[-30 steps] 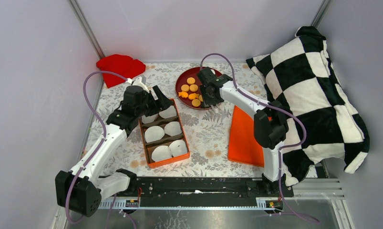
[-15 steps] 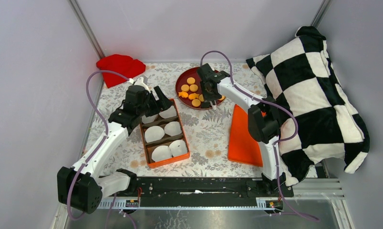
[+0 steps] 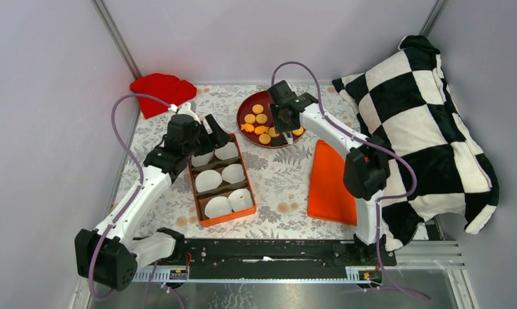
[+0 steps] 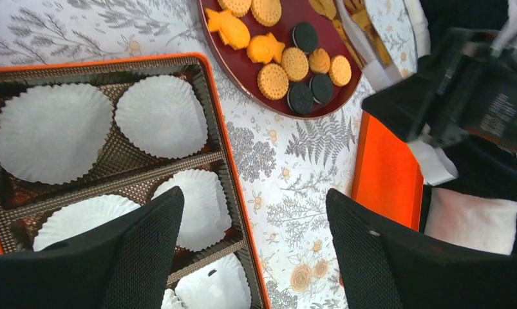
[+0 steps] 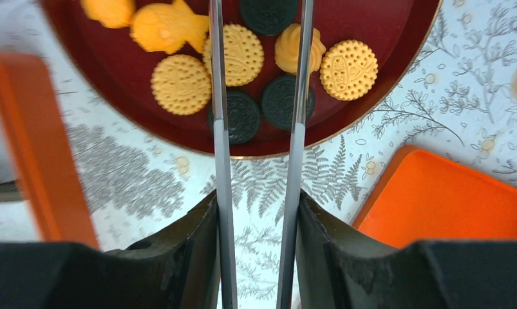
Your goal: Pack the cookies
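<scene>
**Cookie-packing table, walled bay**

Surface: floral grey-white tablecloth [image 3: 281, 187]; pale grey walls [image 3: 243, 38].
Small round orange and black cookies [image 5: 243, 55]: on round dark-red plate [image 5: 397, 26], far centre.
Right gripper [image 5: 260, 26]: over plate, thin fingers narrowly parted, cookie gripped.
Left gripper [image 4: 252, 199]: fingers wide, over orange divided box [image 3: 226, 219] of white fluted paper cups [image 4: 162, 116].
Right edge: black-and-white checked pillow [image 3: 423, 116].

Orange and black cookies [image 5: 243, 55], dark red plate [image 5: 169, 122], floral tablecloth [image 5: 429, 109] (grey ferns), checked pillow [image 3: 423, 122]

This is a robotics lab test cell. Plain grey walls [image 3: 255, 32] and metal corner posts [image 3: 117, 40] box in a floral-clothed counter [image 3: 281, 174], with a black mounting rail [image 3: 268, 252] along its near edge.
</scene>
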Robot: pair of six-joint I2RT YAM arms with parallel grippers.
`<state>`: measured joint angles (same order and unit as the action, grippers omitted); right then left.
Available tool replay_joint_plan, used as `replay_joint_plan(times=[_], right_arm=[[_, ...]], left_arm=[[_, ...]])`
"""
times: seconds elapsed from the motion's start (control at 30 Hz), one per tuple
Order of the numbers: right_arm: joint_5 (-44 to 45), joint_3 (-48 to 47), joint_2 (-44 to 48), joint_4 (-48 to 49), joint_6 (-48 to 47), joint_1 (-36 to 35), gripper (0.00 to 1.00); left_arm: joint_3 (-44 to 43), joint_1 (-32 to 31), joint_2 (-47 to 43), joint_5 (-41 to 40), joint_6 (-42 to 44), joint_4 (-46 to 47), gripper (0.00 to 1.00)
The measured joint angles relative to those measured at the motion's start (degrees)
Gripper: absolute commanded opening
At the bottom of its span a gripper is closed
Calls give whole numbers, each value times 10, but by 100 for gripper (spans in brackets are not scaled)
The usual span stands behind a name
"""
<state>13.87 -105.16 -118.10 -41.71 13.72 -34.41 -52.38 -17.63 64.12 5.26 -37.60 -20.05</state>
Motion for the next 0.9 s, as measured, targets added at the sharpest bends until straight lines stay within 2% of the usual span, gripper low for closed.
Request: replay_joint_plan(times=[0.23, 0.33, 0.47, 0.53, 0.8, 0.9], right_arm=[[-16, 21, 123, 5, 1, -58, 11], [-28, 34, 150, 9, 2, -107, 11], [-53, 62, 151, 15, 7, -177, 12], [-67, 75, 143, 12, 8, -204, 11], [-81, 78, 100, 13, 12, -217, 13], [-81, 81, 96, 13, 13, -217, 18]], left_arm=[[-37, 4, -11, -60, 2, -19, 88], [-63, 42, -11, -79, -1, -42, 89], [-94, 123, -10, -74, -16, -43, 89], [-102, 139, -8, -65, -20, -43, 89], [-92, 140, 8, -23, -26, -43, 89], [-89, 141, 8, -18, -26, -43, 89]])
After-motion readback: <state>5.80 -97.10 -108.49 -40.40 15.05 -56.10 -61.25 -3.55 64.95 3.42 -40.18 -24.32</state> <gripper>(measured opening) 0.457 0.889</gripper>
